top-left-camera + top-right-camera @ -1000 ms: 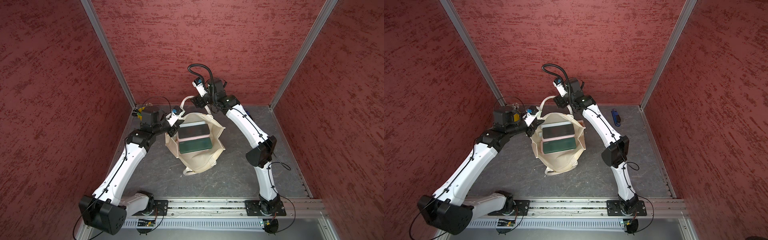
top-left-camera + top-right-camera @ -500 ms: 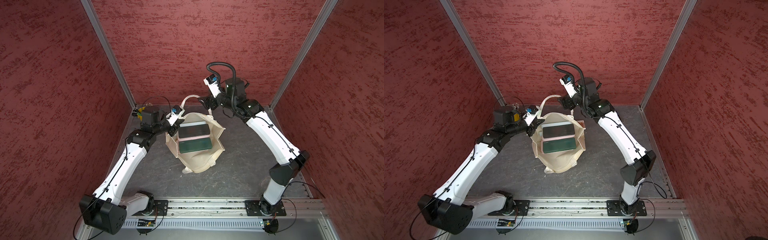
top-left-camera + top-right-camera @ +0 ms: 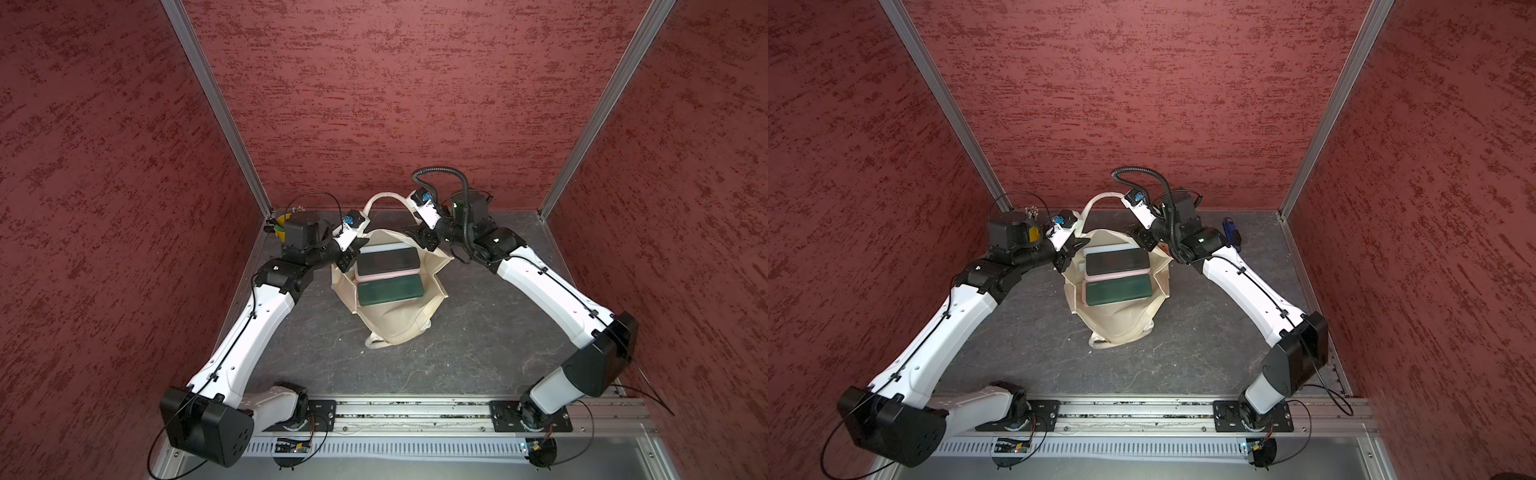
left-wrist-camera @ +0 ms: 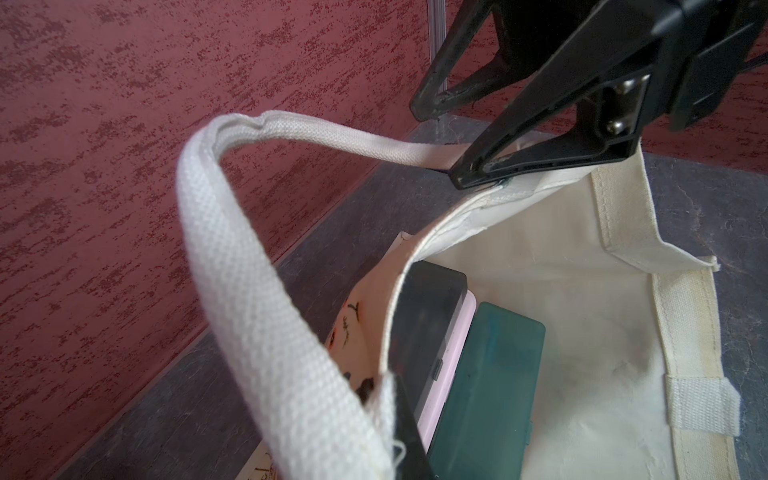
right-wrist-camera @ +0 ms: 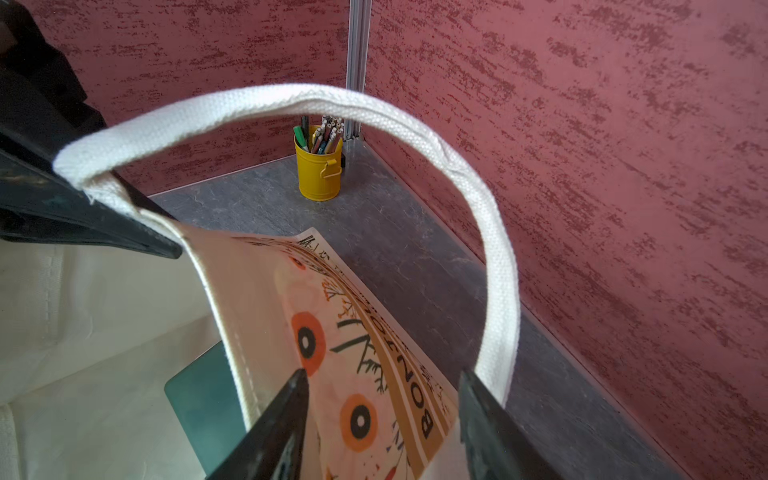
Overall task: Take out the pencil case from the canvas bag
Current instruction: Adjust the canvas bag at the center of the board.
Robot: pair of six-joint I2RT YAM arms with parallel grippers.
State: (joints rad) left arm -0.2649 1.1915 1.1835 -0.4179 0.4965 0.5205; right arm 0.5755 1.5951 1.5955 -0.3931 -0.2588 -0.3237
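Jaws of the left gripper [image 3: 352, 261] pinched the canvas bag [image 3: 399, 328] rim, the right gripper [image 5: 382, 376] gaped astride its far wall, and either slipping could have dropped cloth over the pencil cases [image 3: 390, 289] inside.

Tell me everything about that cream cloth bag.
The cream canvas tote bag sits open on the grey floor. One outer face shows orange flowers and lettering; a white handle arches up. The left fingers pinch its rim, the right fingers straddle it. A dark green flat case and a pink one lie inside.
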